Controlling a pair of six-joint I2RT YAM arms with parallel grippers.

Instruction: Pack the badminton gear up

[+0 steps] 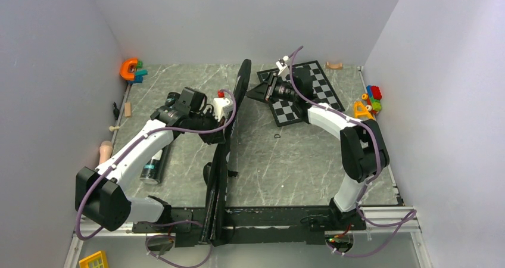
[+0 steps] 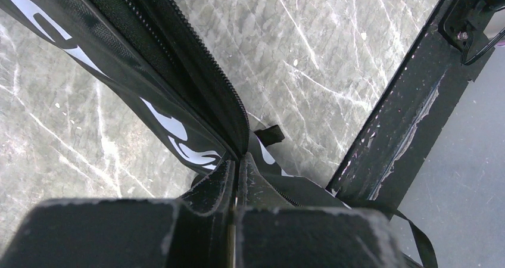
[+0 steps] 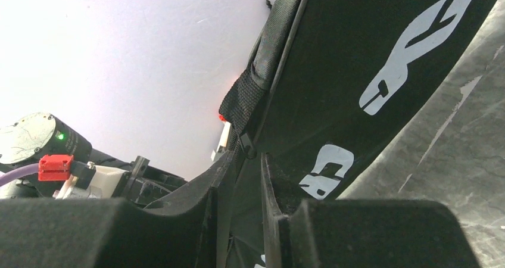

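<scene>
Top external view, left to right: the left gripper [image 2: 236,180] is clenched on the zip edge of the racket bag [image 1: 221,167], apparently to prop it on edge, its long axis running from bottom centre to upper centre, while the right gripper [image 3: 247,159] is part open just short of its upper end.

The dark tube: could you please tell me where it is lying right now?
In the top view, the dark tube lies on the left of the table, partly under the left arm, just left of the racket bag standing on edge.
</scene>
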